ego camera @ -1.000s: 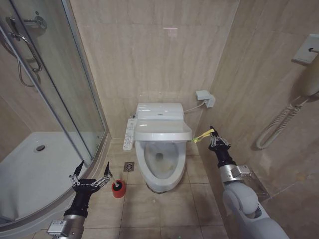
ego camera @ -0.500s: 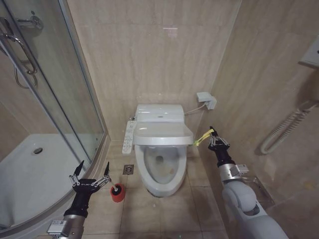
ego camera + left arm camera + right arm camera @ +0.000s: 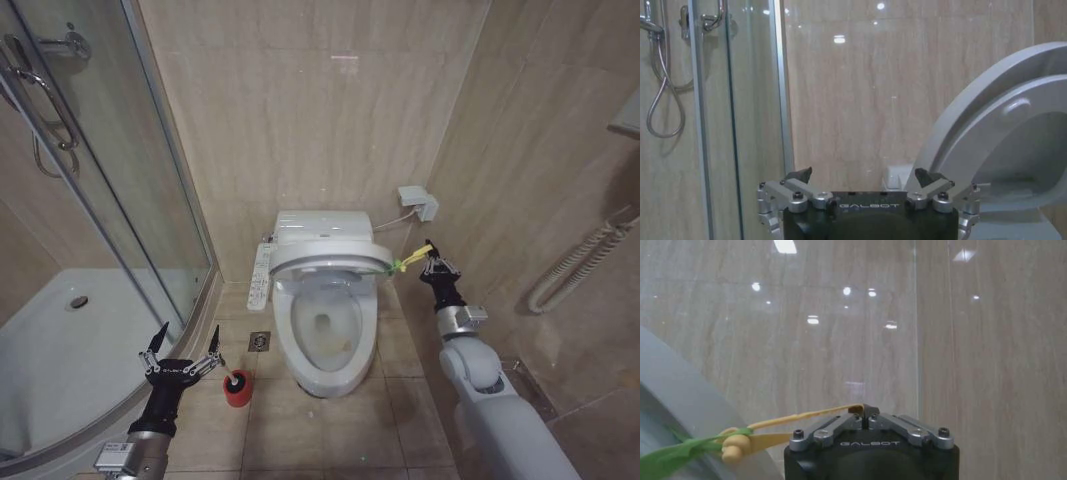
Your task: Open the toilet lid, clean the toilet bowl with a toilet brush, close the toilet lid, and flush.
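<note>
The toilet lid [image 3: 328, 262] has risen, its yellow-green band [image 3: 410, 260] pinched by the right gripper [image 3: 431, 258]; left gripper [image 3: 183, 345] splayed beside the toilet brush [image 3: 237, 386] in its red holder [image 3: 238, 395].

Counted: one toilet bowl [image 3: 322, 345]; one toilet lid [image 3: 328, 261]; one toilet brush [image 3: 236, 386] at seven o'clock of the bowl; two grippers, left [image 3: 182, 351] and right [image 3: 430, 251].

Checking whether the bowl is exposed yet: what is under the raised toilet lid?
Under the half-raised toilet lid, the toilet bowl shows its front and basin. Its rear part is hidden beneath the lid. The right pincer grips the yellow-green band.
</note>
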Controlling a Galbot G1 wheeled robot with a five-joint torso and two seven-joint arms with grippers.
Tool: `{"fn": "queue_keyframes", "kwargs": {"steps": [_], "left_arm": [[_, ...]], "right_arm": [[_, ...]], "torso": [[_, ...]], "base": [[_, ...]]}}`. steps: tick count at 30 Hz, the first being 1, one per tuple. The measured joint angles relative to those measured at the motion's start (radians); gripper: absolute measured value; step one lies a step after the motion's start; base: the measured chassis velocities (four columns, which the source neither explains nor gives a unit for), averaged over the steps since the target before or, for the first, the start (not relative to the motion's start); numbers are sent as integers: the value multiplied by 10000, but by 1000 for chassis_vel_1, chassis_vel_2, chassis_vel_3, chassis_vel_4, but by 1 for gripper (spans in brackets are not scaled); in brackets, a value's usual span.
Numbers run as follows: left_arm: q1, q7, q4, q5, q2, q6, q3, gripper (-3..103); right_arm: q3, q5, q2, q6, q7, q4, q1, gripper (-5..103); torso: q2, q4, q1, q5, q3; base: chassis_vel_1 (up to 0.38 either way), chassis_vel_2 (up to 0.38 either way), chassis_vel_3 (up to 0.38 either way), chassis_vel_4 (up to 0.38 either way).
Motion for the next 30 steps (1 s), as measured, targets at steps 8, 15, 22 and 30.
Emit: {"fn": "queue_keyframes", "kwargs": {"steps": [8, 15, 22, 30], "left_arm": [[0, 0, 0, 0, 0, 0, 0, 100], [0, 0, 0, 0, 0, 0, 0, 100], [0, 0, 0, 0, 0, 0, 0, 100], [0, 0, 0, 0, 0, 0, 0, 100]], "right_arm": [[-343, 204, 251, -280, -90, -398, 732, 1], [-667, 313, 282, -508, -74, -751, 1508, 1], [-1023, 465, 139, -695, 2, -946, 2017, 1], [-1142, 422, 449, -685, -73, -1767, 2743, 1]], "torso": [[0, 0, 0, 0, 0], [0, 0, 1, 1, 0], [0, -1, 1, 0, 0], [0, 1, 1, 1, 0]], "base": [[0, 0, 0, 0], [0, 0, 0, 0], [0, 0, 0, 0], [0, 0, 0, 0]]}}
